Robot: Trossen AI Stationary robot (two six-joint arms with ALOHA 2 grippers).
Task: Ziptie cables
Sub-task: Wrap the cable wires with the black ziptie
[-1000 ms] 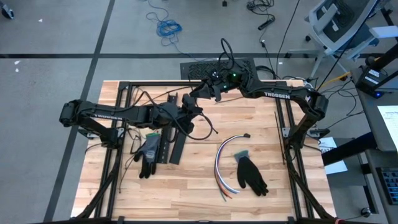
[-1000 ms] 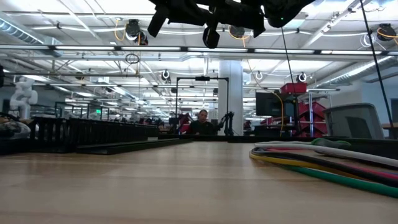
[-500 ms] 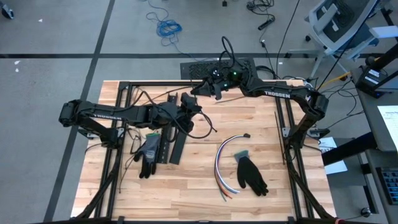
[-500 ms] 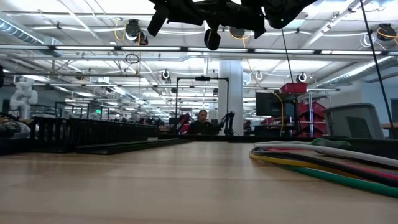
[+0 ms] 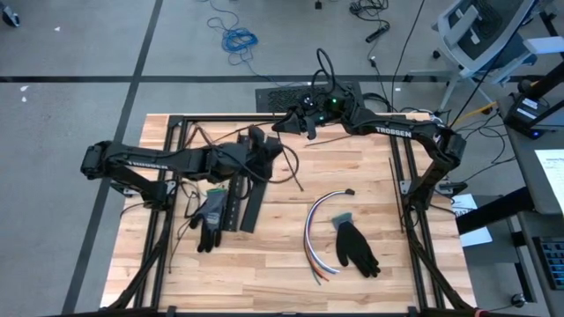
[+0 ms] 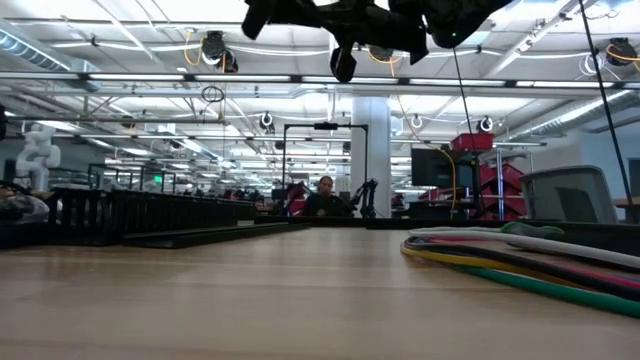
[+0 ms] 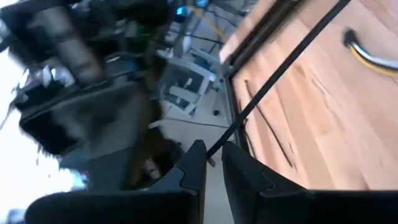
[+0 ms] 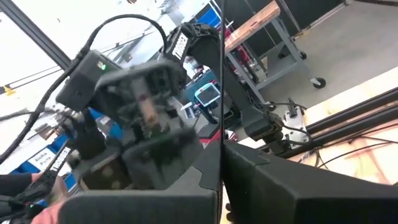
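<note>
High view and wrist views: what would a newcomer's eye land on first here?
Both arms meet above the table's far edge, the left gripper part open and the right gripper pinching a thin black zip tie between shut fingers. The cables lie untouched in a curved bundle on the wooden table, near the right, beside a black glove. A second glove lies on the left by black slotted strips.

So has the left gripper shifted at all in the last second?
Yes. In the high view the left gripper has moved slightly toward the table's far edge, closer to the right gripper, part open.
</note>
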